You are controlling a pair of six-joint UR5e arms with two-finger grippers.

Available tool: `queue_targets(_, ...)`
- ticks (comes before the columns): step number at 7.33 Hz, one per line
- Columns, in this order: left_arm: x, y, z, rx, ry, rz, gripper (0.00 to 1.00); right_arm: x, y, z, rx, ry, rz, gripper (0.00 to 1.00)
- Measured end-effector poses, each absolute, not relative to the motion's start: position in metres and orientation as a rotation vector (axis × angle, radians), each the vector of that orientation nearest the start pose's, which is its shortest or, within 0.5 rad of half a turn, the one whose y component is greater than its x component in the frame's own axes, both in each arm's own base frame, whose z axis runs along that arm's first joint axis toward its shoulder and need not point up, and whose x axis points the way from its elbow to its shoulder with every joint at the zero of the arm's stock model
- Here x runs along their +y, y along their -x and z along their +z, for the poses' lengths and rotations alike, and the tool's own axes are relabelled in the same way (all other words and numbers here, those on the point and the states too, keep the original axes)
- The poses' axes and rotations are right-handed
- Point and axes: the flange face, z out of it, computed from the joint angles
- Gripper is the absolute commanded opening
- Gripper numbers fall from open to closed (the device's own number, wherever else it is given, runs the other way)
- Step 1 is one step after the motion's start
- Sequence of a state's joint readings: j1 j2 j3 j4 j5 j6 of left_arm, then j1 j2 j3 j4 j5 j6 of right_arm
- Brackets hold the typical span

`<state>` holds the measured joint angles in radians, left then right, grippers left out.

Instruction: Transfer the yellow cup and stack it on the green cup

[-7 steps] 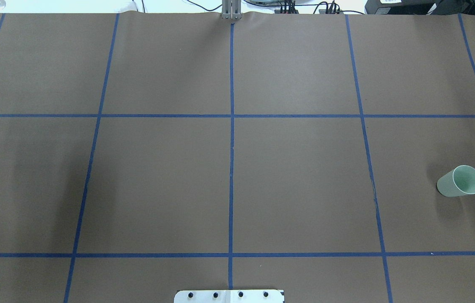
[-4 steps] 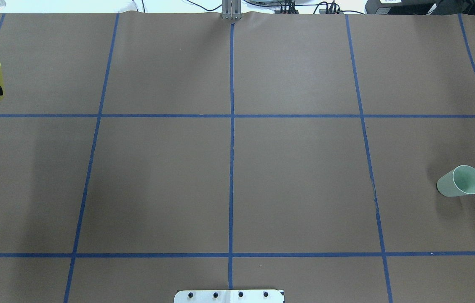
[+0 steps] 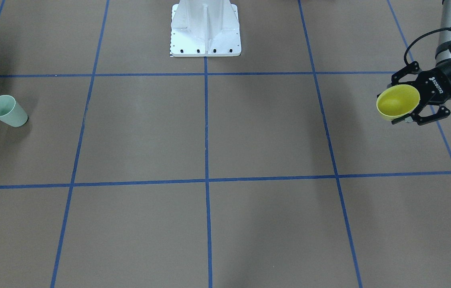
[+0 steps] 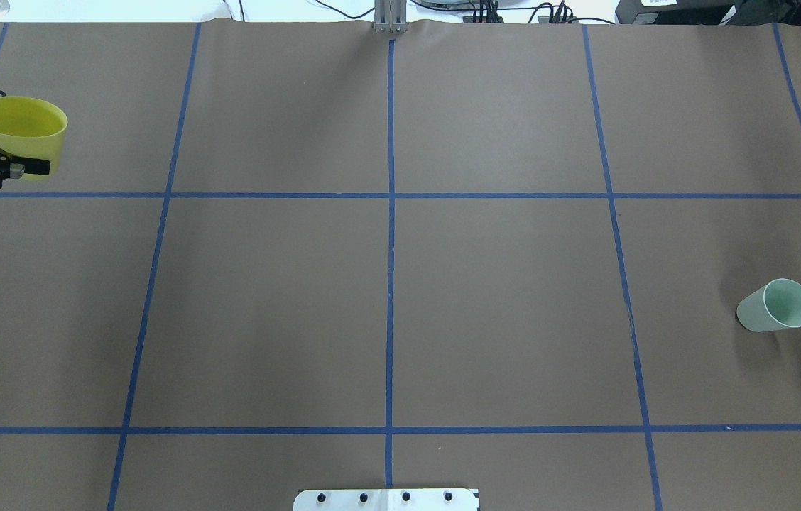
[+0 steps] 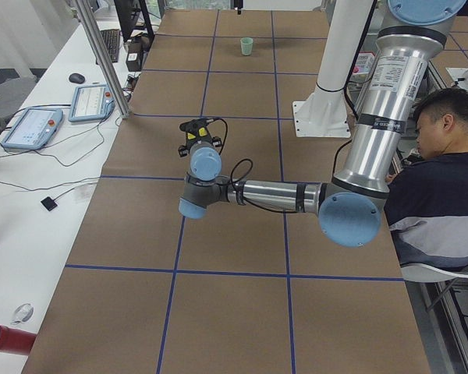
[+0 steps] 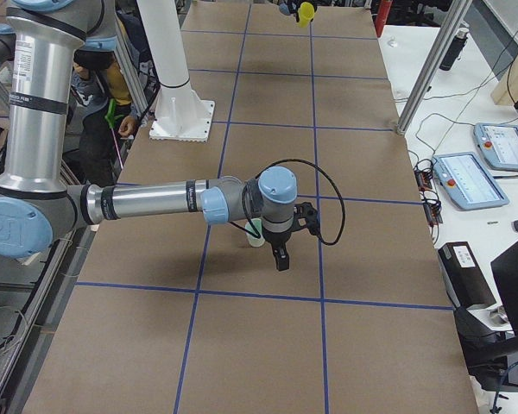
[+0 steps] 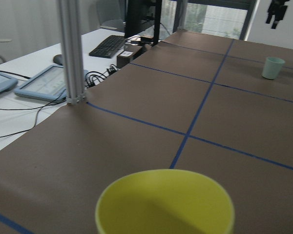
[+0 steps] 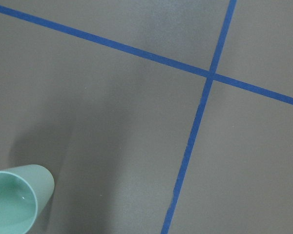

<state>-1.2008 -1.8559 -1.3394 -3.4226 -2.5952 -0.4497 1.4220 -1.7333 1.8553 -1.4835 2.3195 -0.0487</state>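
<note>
Over table (image 4: 265, 305) left end, L gripper (image 3: 407, 97) fingers (image 3: 409, 119) snug on sides of yellow cup (image 3: 397, 102), aloft; R gripper (image 6: 285, 246) spread wide.

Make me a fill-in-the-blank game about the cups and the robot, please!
1. The left gripper holds the yellow cup up in the ____.
2. The green cup stands with its open end facing ____.
3. The table is brown with ____ lines.
4. Both cups have ____ inside.
Missing words: air, up, blue, nothing.
</note>
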Motion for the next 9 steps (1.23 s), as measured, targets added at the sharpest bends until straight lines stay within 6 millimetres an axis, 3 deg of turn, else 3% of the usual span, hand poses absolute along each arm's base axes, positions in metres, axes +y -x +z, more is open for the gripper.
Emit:
queue_targets(3, -0.539, -0.17, 0.408, 1.298, -1.328, 1.209, 0.0, -0.452, 0.004, 0.562, -0.826, -0.235, -0.299, 1.0)
queue_targets(5, -0.547, -0.198, 0.394, 1.323, -1.307, 1.228, 0.0, -0.456, 0.009, 0.55, -0.906, -0.232, -0.256, 1.0)
queue_targets(6, -0.548, -0.223, 0.388, 1.329, -1.312, 1.197, 0.0, -0.464, 0.011, 0.537, -0.927, -0.222, -0.186, 1.0)
queue_targets(7, -0.543, -0.26, 0.379, 1.342, -1.328, 1.151, 0.0, -0.471, 0.013, 0.523, -0.944, -0.218, -0.129, 1.0)
queue_targets(9, -0.524, -0.342, 0.342, 1.418, -1.348, 1.048, 0.0, -0.485, 0.023, 0.491, -0.985, -0.211, -0.06, 1.0)
